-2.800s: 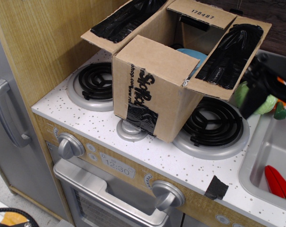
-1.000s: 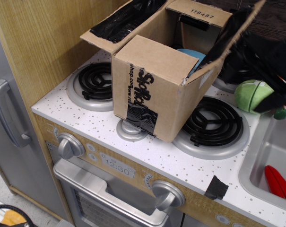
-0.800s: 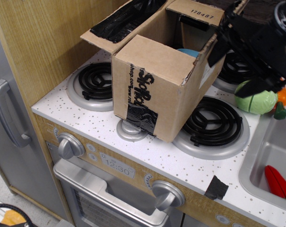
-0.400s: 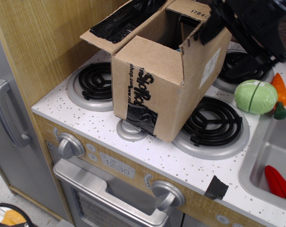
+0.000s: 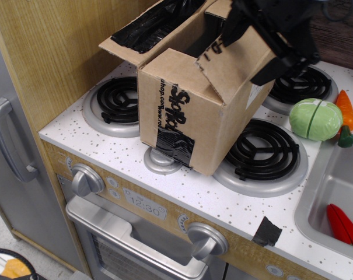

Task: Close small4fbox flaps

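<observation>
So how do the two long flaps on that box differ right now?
The left long flap lies splayed outward, its black-taped lining facing up. The right long flap is tipped inward over the opening, plain brown side showing, with the gripper pressing on it. Both are brown cardboard on the same box.

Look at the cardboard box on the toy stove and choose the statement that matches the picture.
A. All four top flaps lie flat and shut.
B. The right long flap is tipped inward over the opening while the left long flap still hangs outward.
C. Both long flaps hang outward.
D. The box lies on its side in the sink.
B: the right long flap leans in over the box under the gripper, while the left long flap splays outward.
</observation>
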{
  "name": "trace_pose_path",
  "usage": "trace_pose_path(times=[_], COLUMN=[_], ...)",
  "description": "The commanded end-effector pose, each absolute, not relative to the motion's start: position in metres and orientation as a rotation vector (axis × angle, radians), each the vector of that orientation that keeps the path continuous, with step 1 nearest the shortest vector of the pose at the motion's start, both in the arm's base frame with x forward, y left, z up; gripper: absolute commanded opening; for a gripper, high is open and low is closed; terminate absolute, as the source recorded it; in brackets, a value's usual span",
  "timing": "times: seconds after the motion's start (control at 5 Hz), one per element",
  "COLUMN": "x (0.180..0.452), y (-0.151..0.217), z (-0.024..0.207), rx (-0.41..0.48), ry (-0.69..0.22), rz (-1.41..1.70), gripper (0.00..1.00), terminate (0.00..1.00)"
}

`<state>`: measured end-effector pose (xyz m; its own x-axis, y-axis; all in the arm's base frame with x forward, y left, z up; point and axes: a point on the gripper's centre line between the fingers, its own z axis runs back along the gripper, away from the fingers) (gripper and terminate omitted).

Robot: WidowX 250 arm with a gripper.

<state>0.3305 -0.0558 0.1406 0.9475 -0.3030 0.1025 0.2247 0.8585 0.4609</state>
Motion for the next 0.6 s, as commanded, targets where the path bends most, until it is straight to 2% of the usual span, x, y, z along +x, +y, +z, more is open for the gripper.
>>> trace_pose_path(times=[0.0, 0.4], x=[0.336, 0.328], y=[-0.036, -0.036], z=[0.136, 0.115], rx=[0.291, 0.158], ry=[-0.197, -0.157], rz=[-0.243, -0.19], gripper=[1.0, 1.0], terminate=[0.0, 0.0])
